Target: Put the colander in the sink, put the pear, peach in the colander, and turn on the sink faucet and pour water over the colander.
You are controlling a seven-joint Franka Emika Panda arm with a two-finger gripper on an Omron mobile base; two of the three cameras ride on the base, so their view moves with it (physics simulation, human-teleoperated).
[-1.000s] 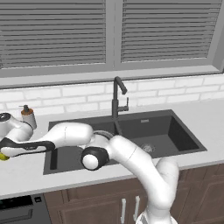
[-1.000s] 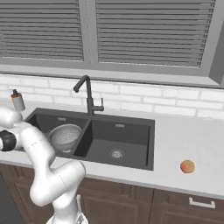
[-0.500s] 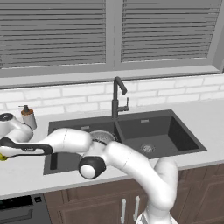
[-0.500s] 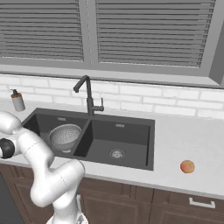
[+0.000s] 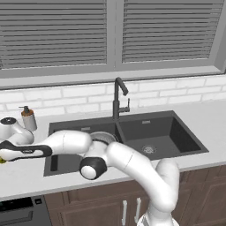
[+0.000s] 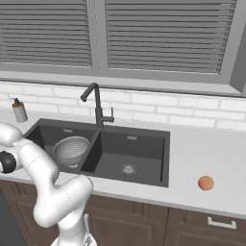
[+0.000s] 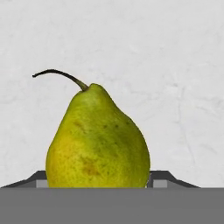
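Observation:
The yellow-green pear lies on its side on the pale counter, stem toward the top of my hand view, between my gripper fingertips. One dark fingertip sits close to each side of its base; I cannot tell whether they touch the skin. From the left base view the hand reaches to the far left counter, where a sliver of the pear shows. The colander sits in the left basin of the dark sink. The peach lies on the counter to the right. No water runs from the faucet.
A soap pump bottle stands on the counter behind the hand, left of the sink. A white brick wall and a window with blinds rise behind the faucet. Cabinet fronts run below the counter's front edge.
The hand has sunk a little lower over the pear at the far left. Its fingers have drawn in toward the fruit. Colander and peach lie as before.

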